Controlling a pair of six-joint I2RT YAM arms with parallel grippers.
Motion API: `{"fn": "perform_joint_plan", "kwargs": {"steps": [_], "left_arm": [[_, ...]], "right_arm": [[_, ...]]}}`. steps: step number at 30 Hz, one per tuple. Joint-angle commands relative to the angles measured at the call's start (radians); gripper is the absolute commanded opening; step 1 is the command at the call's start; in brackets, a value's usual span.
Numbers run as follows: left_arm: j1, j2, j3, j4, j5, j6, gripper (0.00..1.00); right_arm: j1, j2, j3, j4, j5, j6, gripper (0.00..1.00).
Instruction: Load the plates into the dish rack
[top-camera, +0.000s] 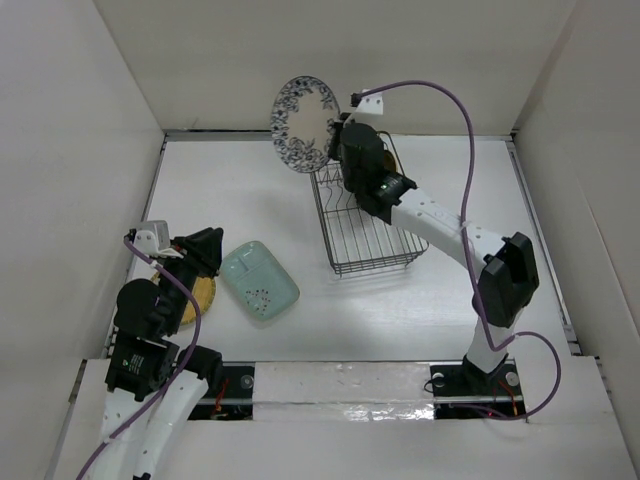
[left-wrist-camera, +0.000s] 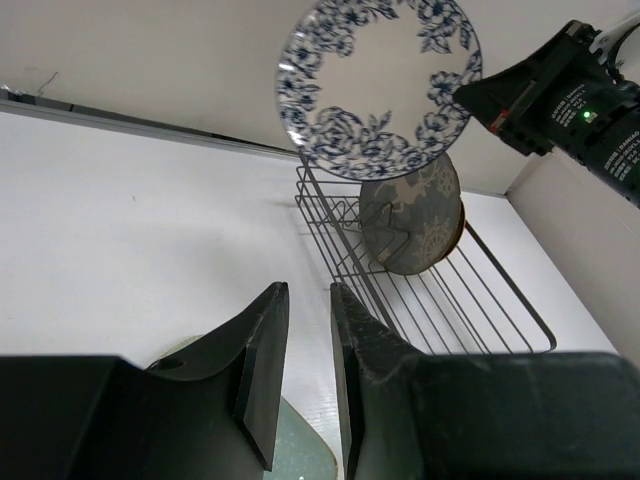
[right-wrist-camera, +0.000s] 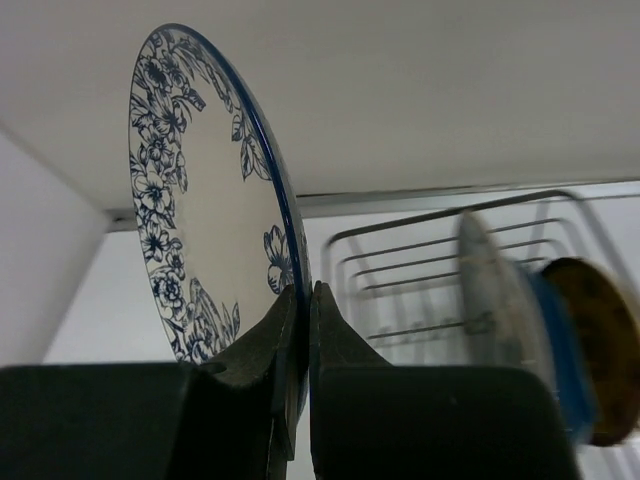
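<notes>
1. Six plates are seen: one blue-and-white floral plate (top-camera: 306, 122), one dark grey plate (left-wrist-camera: 412, 215), one blue plate, one mint-green plate (top-camera: 259, 279) and two yellow-gold plates.
2. One yellow-gold plate (left-wrist-camera: 459, 226) is stood in the rack behind the grey one, with the blue plate between them. The other yellow-gold plate (top-camera: 199, 300) is laid on the table, partly hidden under the left arm.
3. One dish rack (top-camera: 368, 225) is set on the table. Its long axis runs from the near side toward the back wall, slightly slanted in the top view.
4. The floral plate is held in the air on edge, above the far left corner of the rack and clear of its wires. Its patterned face is turned to the left.
5. The right gripper (right-wrist-camera: 303, 335) is pressed onto the floral plate's rim, one finger on each face.
6. The grey plate is stood upright between the prongs at the rack's far end, across the long axis.
7. The mint-green plate is laid flat between the left arm and the rack. Its long axis runs from far left to near right.
8. The left gripper (left-wrist-camera: 300, 370) is held above the mint-green plate's edge, its jaws narrowly parted with nothing between them.
</notes>
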Motion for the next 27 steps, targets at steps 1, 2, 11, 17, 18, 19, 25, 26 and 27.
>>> {"fn": "perform_joint_plan", "kwargs": {"steps": [1, 2, 11, 17, 18, 19, 25, 26, 27], "left_arm": [[-0.004, 0.015, -0.005, 0.037, 0.010, -0.003, 0.21], [-0.004, 0.015, -0.005, 0.037, 0.010, -0.001, 0.21], [-0.004, 0.015, -0.005, 0.040, 0.009, -0.005, 0.22], [-0.004, 0.011, -0.005, 0.039, 0.015, -0.003, 0.22], [-0.004, 0.009, -0.005, 0.039, 0.016, -0.003, 0.22], [-0.004, 0.008, -0.005, 0.040, 0.018, -0.003, 0.22], [-0.004, -0.006, -0.005, 0.037, 0.018, -0.004, 0.22], [-0.004, -0.008, -0.004, 0.034, 0.016, -0.003, 0.22], [-0.004, -0.008, -0.004, 0.034, 0.013, -0.004, 0.22]], "right_arm": [[-0.040, -0.069, 0.003, 0.119, 0.146, -0.154, 0.00], [-0.040, -0.069, 0.007, 0.117, 0.161, -0.182, 0.00], [-0.028, -0.015, 0.064, 0.141, 0.304, -0.555, 0.00], [-0.010, 0.020, 0.072, 0.203, 0.344, -0.745, 0.00], [0.003, 0.029, 0.080, 0.203, 0.351, -0.791, 0.00], [0.012, 0.045, 0.086, 0.209, 0.368, -0.819, 0.00], [0.033, 0.095, 0.095, 0.267, 0.443, -0.965, 0.00], [0.033, 0.104, 0.093, 0.269, 0.448, -0.968, 0.00], [0.033, 0.109, 0.087, 0.284, 0.456, -0.977, 0.00]]}}
